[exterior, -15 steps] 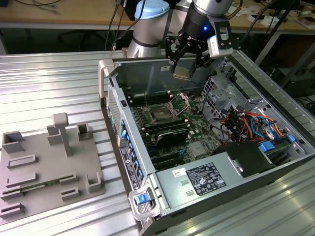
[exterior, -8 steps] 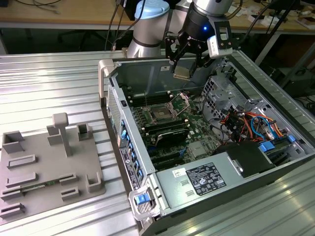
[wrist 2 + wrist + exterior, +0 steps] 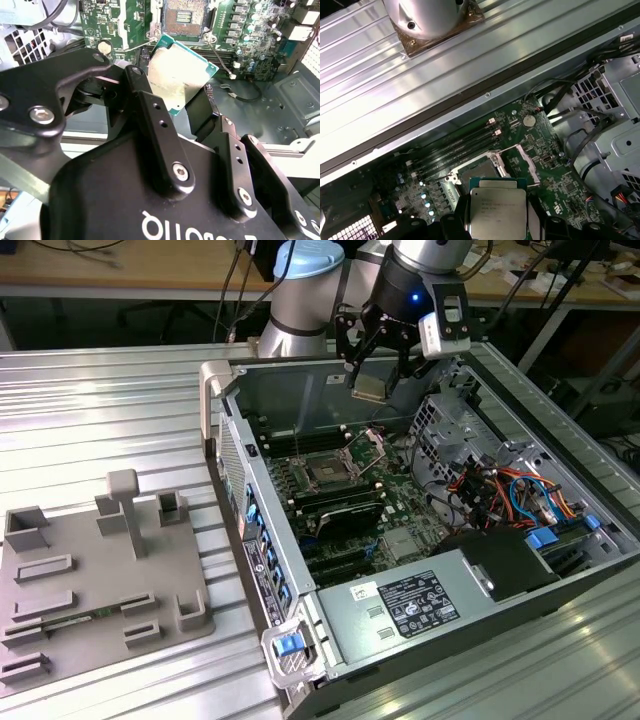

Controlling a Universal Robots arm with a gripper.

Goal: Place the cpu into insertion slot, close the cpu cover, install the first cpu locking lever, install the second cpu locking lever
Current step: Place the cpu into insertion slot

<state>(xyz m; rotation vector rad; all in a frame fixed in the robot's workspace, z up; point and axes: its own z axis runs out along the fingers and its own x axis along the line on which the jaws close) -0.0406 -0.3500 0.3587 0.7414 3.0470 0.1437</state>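
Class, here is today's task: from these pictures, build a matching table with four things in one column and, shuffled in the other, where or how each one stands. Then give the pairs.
Things:
1. cpu
2. insertion slot
3. cpu cover
4. grey tray

States:
A. lying on the ribbed table
B. swung open
C. held in the gripper
D. uncovered and empty

Pairs: 1-C, 2-D, 3-B, 4-A
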